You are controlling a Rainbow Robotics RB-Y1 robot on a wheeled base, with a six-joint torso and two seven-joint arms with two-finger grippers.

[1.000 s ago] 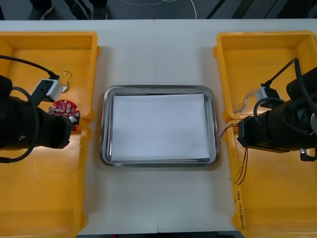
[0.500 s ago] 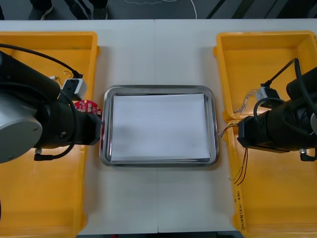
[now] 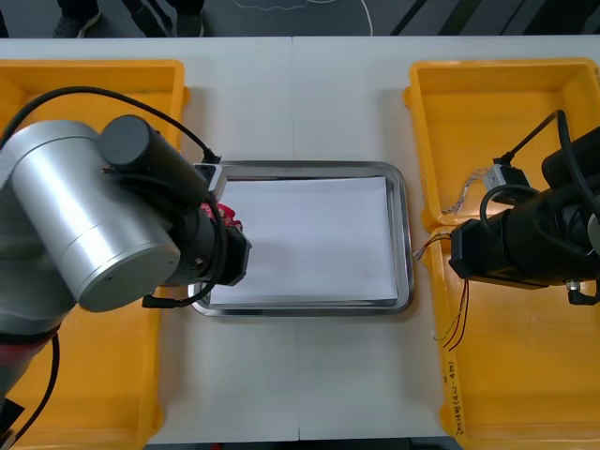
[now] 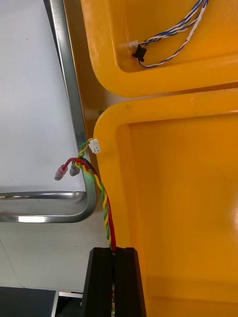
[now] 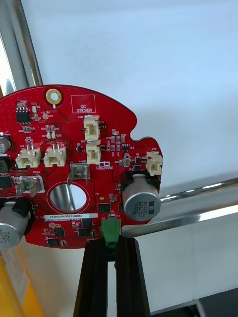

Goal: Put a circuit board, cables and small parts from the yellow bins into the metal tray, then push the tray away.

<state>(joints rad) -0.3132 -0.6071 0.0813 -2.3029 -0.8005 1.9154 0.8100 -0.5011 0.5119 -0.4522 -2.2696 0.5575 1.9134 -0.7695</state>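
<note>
Left pincer [image 5: 109, 243] pinches the board [image 5: 79, 163] by its edge, above the tray [image 5: 198, 197] rim. It is probably stiff, light and component-fragile, so an edge hold suits. Right pincer [image 4: 113, 253] clamps a limp cable [image 4: 103, 198].

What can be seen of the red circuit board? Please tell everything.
The round red circuit board carries cream connectors, silver cylinders, black chips, a white label and a metal-ringed hole. The left gripper is shut on its edge, at a green connector. It hangs over the rim of the metal tray, partly above the white inside.
</note>
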